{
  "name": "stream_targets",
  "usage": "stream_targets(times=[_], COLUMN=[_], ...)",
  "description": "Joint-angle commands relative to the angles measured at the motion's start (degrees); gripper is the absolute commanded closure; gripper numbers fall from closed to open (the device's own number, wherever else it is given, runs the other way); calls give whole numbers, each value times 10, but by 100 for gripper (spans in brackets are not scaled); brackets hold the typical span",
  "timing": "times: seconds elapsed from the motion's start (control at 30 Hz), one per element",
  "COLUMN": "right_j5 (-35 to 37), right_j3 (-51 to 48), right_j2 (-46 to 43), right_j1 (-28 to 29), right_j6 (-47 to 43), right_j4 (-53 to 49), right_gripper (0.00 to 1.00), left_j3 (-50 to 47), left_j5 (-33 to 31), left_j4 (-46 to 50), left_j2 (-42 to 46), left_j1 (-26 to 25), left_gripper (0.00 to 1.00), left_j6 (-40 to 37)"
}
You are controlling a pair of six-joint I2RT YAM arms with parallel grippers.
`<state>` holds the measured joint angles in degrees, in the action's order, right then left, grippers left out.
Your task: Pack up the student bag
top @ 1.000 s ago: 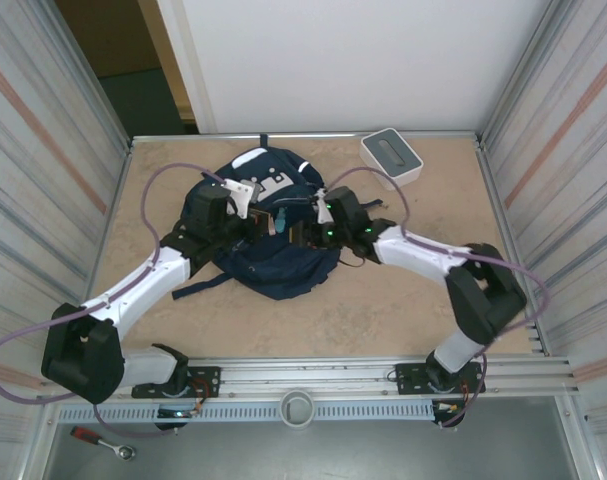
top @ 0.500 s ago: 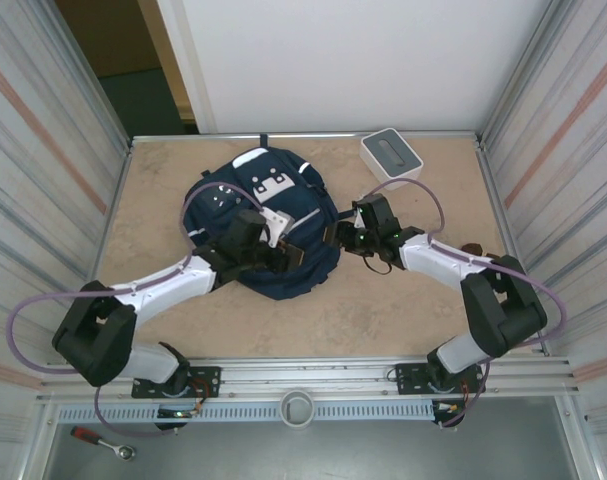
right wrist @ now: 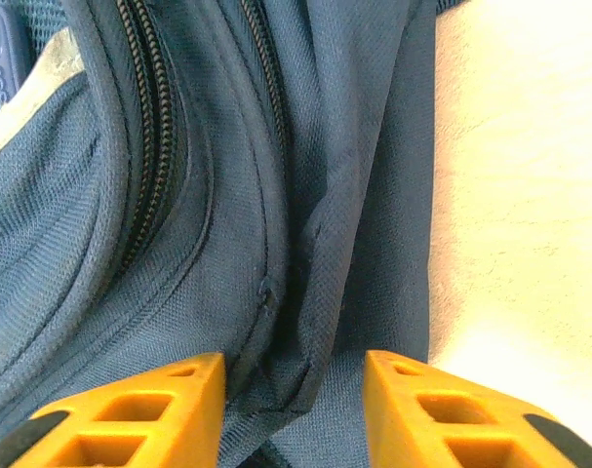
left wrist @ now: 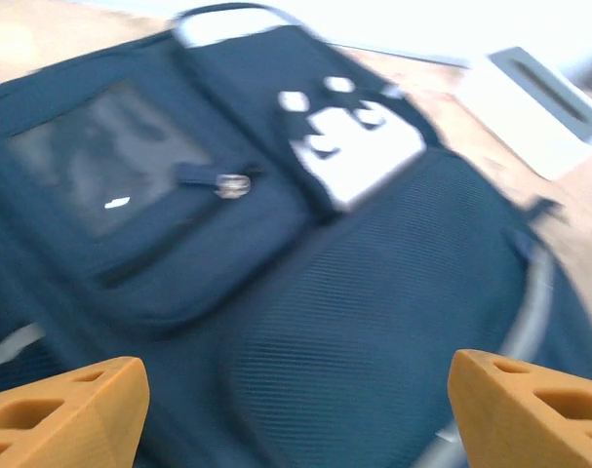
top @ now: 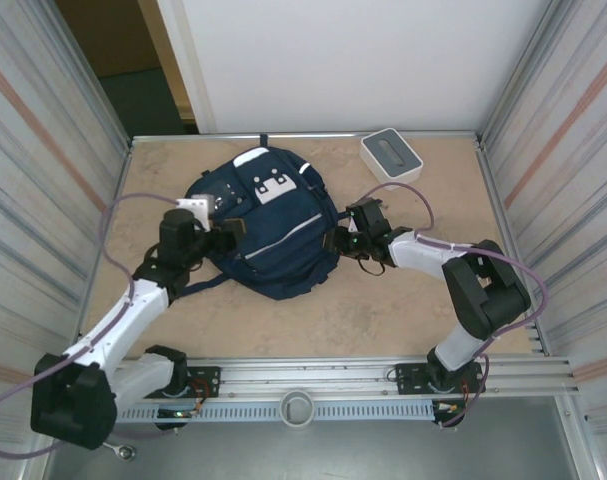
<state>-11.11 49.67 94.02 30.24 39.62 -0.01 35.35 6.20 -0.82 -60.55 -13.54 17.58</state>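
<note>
Student bag (top: 268, 235) flat mid-table, zips look shut, so likely the finishing step. Left gripper (left wrist: 296, 390) at bag's 9 o'clock, jaws wide, empty. Right gripper (right wrist: 294, 390) at 3 o'clock, half-open astride side seam, no clear pinch. Next: confirm closure.

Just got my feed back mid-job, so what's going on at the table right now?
Both arms are at the backpack, which lies flat on the table. The left gripper hovers wide open at the bag's left side, holding nothing. The right gripper is at the bag's right edge, fingers apart on either side of a fold of fabric near the zips. A white box sits at the far right corner.
</note>
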Motion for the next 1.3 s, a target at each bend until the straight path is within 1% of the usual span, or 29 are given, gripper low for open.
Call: stream_targets(times=[0.0, 0.1, 0.2, 0.3, 0.37, 0.5, 0.6, 0.77, 0.87, 0.97, 1.03, 1.07, 1.17, 1.27], right_j5=[35, 39, 46, 45, 40, 33, 24, -10, -29, -16, 13, 31, 76, 108], right_j3=[17, 29, 40, 55, 67, 100, 135, 203, 265, 311, 312, 301, 248, 175], right_j2=[14, 21, 26, 36, 46, 70, 92, 137, 163, 165, 143, 123, 50, -30], right_j1=[-8, -12, -17, -24, -26, -35, -48, -80, -92, -96, -95, -95, -90, -67], right_j6=[-17, -23, -30, -34, -37, -46, -56, -73, -94, -119, -133, -138, -150, -153], right_j4=[-13, -21, -25, -27, -28, -36, -53, -81, -125, -175, -194, -199, -204, -199], right_gripper=[66, 71, 73, 75, 75, 76, 77, 77, 76, 75, 73, 71, 63, 56], left_j3=[26, 56, 73, 76, 71, 43, 16, -16, -24, -23, -24, -24, -23, -13], left_j5=[69, 103, 133, 165, 177, 162, 143, 115, 116, 108, 108, 98, 56, 44], left_j4=[0, -6, -14, -25, -33, -51, -64, -83, -101, -105, -107, -103, -87, -85], left_j2=[-51, -112, -170, -204, -209, -196, -184, -167, -165, -162, -154, -146, -122, -123], left_j1=[40, 41, 41, 36, 26, -18, -67, -150, -203, -237, -242, -242, -240, -233], left_gripper=[20, 21, 25, 31, 37, 48, 52, 52, 49, 45, 43, 42, 38, 36], left_j6=[42, 37, 37, 35, 31, 35, 51, 80, 98, 109, 114, 118, 118, 120])
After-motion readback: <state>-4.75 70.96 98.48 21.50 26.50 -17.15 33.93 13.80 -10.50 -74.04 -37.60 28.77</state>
